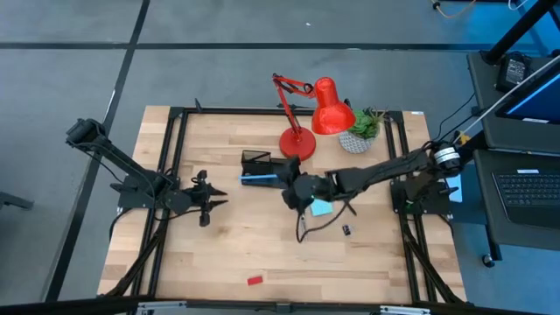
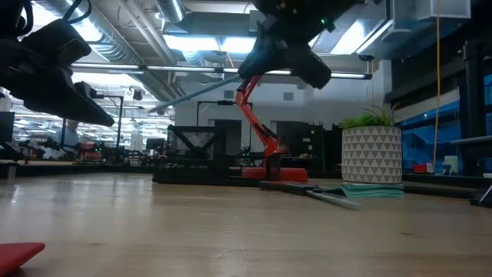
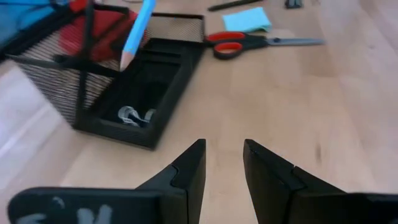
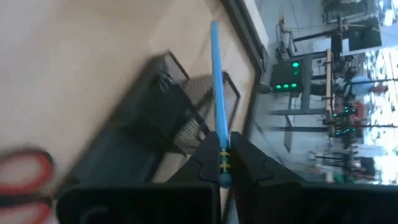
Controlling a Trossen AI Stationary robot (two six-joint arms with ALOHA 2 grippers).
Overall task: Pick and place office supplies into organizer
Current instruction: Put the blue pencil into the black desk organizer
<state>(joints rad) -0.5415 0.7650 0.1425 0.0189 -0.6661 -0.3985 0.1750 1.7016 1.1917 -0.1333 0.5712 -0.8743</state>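
Wood tabletop (image 1: 236, 254), high view: your right gripper (image 1: 293, 191) hangs just beside the black organizer (image 1: 256, 159); the left gripper (image 1: 206, 203) waits well apart.
Low view: red block (image 2: 19, 254) lies near the front edge.
Left wrist view: your fingers (image 3: 186, 174) stand apart, empty; red-handled scissors (image 3: 249, 42) and cyan sticky-note pad (image 3: 247, 20) lie beyond the organizer.
Right wrist view: fingers (image 4: 205, 155) clamped on the light-blue pencil (image 4: 217, 93), over the organizer.

On the table (image 1: 219, 262) are counted: one black mesh organizer (image 1: 256, 159), one light-blue pencil (image 1: 260, 178), one pair of red-handled scissors (image 3: 245, 43), one cyan sticky-note pad (image 1: 322, 208), one small red block (image 1: 255, 281), one black clip (image 1: 346, 229).
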